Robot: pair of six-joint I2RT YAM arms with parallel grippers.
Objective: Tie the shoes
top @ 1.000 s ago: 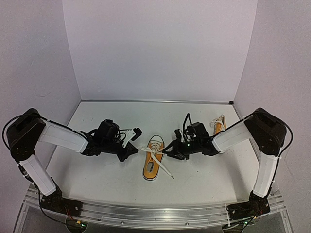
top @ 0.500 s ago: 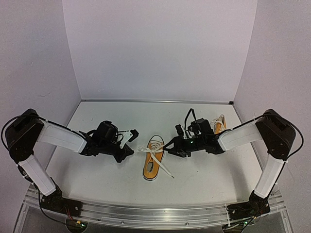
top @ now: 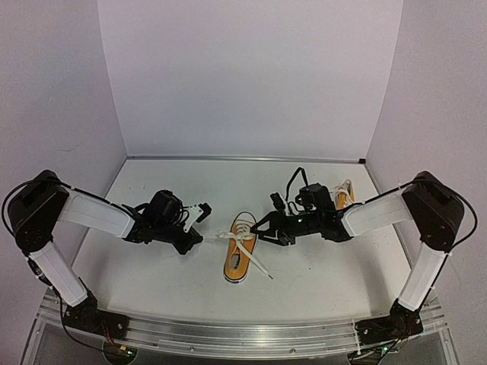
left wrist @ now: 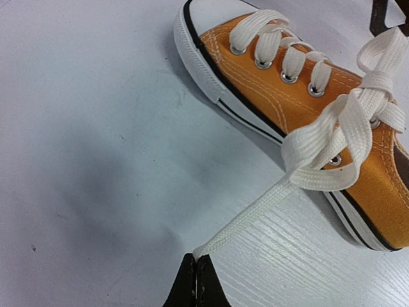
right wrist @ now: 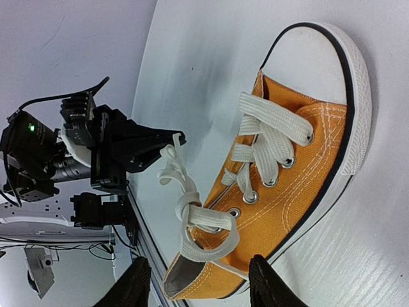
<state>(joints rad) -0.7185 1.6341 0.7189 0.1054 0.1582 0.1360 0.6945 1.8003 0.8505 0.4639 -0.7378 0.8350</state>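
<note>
The left gripper [top: 199, 237] had slid a touch farther left than half a second before. Its jaws were pinched tight on the tip of a white lace [left wrist: 255, 211], which ran taut and low over the table [top: 152, 285] to the crossed laces on the tongue. In the left wrist view the closed fingertips [left wrist: 198, 284] nipped that lace end right at the bottom edge.

The centre shoe [top: 237, 249], orange-yellow with a white toe cap, lay where it had been, mid-table between the two arms, toe pointing away from the bases. Its other lace end [top: 260, 268] trailed loose toward the near right.

Over to the right gripper [top: 259, 226]: it had moved toward the toe end of that shoe. Its fingers [right wrist: 135, 288] stood farther apart than a second ago, spread wide and gripping nothing, just beside the shoe's right side.

Behind the right arm, the second shoe [top: 343, 196] sat well apart toward the far right corner, partly hidden by the arm's wrist.
</note>
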